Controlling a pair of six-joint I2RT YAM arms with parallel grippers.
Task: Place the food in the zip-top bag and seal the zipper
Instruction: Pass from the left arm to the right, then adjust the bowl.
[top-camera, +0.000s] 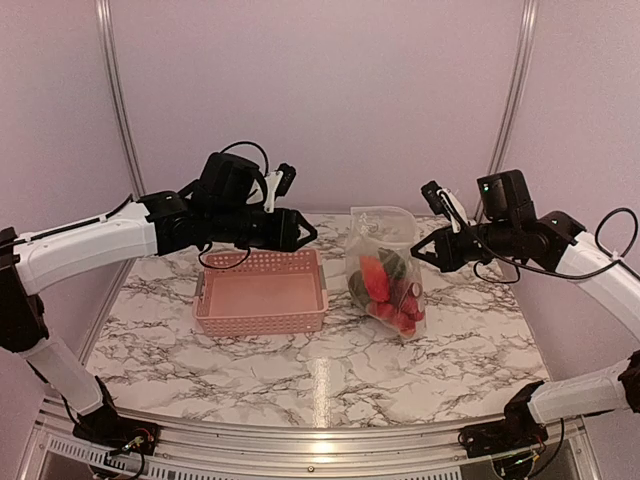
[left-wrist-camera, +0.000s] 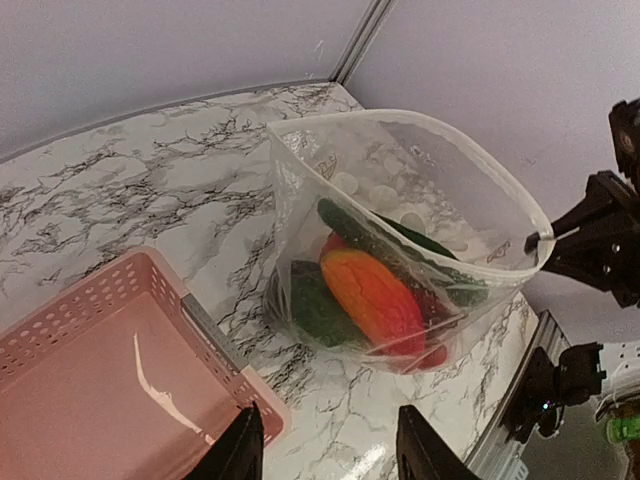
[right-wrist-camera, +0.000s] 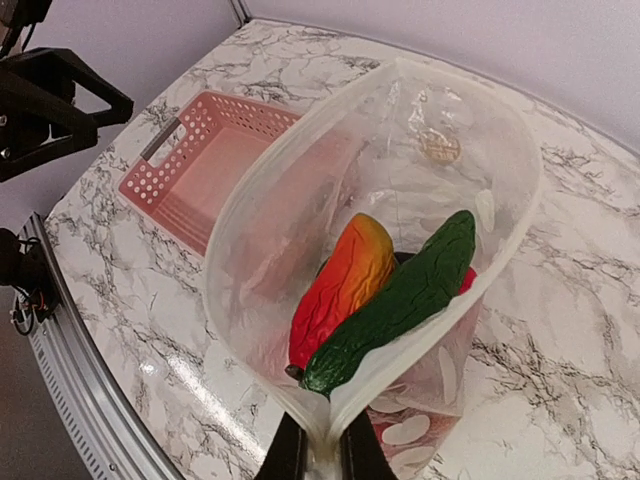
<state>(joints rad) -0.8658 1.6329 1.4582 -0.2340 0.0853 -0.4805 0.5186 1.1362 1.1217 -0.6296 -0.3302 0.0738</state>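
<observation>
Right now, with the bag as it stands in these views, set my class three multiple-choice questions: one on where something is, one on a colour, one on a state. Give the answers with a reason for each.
1. The food lies: A in the basket; B in the zip-top bag; C in neither.
2. The basket is: A pink; B blue; C yellow.
3. The bag's mouth is: A zipped shut; B folded flat; C open.

Answers:
1 B, the pieces show through the clear wall and the basket holds nothing.
2 A, its lattice walls are pink in every view.
3 C, the rim gapes wide and the right gripper pinches one end of it.
</observation>
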